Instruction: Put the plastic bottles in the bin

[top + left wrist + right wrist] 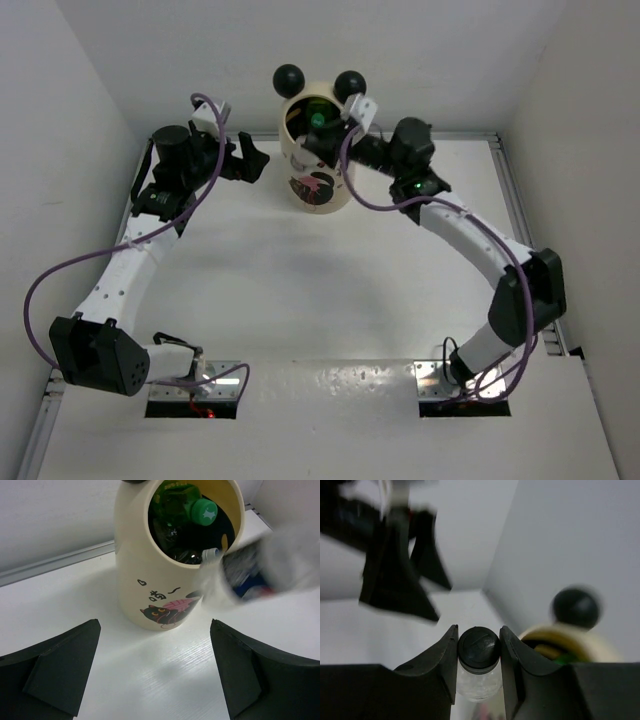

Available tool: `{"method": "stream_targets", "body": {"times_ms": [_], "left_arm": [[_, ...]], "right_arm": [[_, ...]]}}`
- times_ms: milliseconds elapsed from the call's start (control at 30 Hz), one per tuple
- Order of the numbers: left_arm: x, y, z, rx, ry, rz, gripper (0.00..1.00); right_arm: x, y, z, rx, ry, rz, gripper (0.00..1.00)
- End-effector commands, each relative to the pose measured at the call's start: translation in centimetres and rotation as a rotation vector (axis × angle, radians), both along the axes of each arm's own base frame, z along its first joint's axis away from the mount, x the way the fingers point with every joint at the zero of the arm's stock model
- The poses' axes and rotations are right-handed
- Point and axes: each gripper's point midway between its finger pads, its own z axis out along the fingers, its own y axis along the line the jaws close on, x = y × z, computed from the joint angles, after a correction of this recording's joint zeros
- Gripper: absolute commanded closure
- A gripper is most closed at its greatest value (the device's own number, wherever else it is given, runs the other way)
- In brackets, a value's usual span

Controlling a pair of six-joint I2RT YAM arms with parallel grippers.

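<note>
Plastic bottle (479,650) with a black cap: we are pinching it in our right hand (479,630), at about 4 o'clock of the bin's (298,162) rim; our left hand (250,160) is hovering spread at the bin's 9 o'clock.

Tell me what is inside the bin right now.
Inside the bin, a green bottle with a green cap lies on top. Beneath it a clear, dark-looking bottle with a white cap also shows.
</note>
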Motion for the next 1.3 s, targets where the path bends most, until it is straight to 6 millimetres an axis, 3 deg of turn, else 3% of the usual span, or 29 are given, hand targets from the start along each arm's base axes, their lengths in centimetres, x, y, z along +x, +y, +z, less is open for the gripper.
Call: {"method": "stream_targets", "body": {"times_ms": [0,100,267,400,433,733,1067,1133,1167,1267], "left_arm": [[-0.1,-0.3,2.7,-0.034,-0.082,-0.013,0.01],[-0.2,-0.4,3.0,-0.044,-0.086,-0.021,0.01],[-0.2,-0.4,3.0,-0.044,-0.086,-0.021,0.01],[-0.1,-0.2,3.0,-0.035,-0.091,-0.011,0.01],[-0.1,-0.2,3.0,-0.035,-0.091,-0.011,0.01],[0.0,-0.1,3.0,-0.034,-0.091,-0.002,0.01],[-0.1,-0.2,3.0,-0.035,-0.091,-0.011,0.01],[-0.1,-0.2,3.0,-0.035,-0.091,-0.011,0.01],[-0.1,-0.2,3.0,-0.035,-0.091,-0.011,0.01],[0.0,-0.3,2.7,-0.035,-0.091,-0.011,0.01]], "right_arm": [[-1.3,-1.7,11.3,0.134,-0.205,-0.001,1.0],[0.6,-2.5,13.5,0.123,-0.321,-0.062,1.0],[3.9,-2.0,13.0,0.127,-0.344,-0.088,1.0],[5.1,-1.2,13.2,0.134,-0.374,-0.085,1.0],[5.8,-0.8,12.1,0.123,-0.358,-0.082,1.0],[7.4,-0.6,8.4,0.011,-0.458,-0.118,1.0],[8.3,-3.3,8.0,-0.116,-0.601,-0.287,1.0],[8.4,-3.5,7.6,-0.15,-0.622,-0.3,1.0],[8.6,-3.6,6.5,-0.162,-0.608,-0.297,1.0],[8.3,-3.2,6.4,-0.13,-0.581,-0.279,1.0]]}}
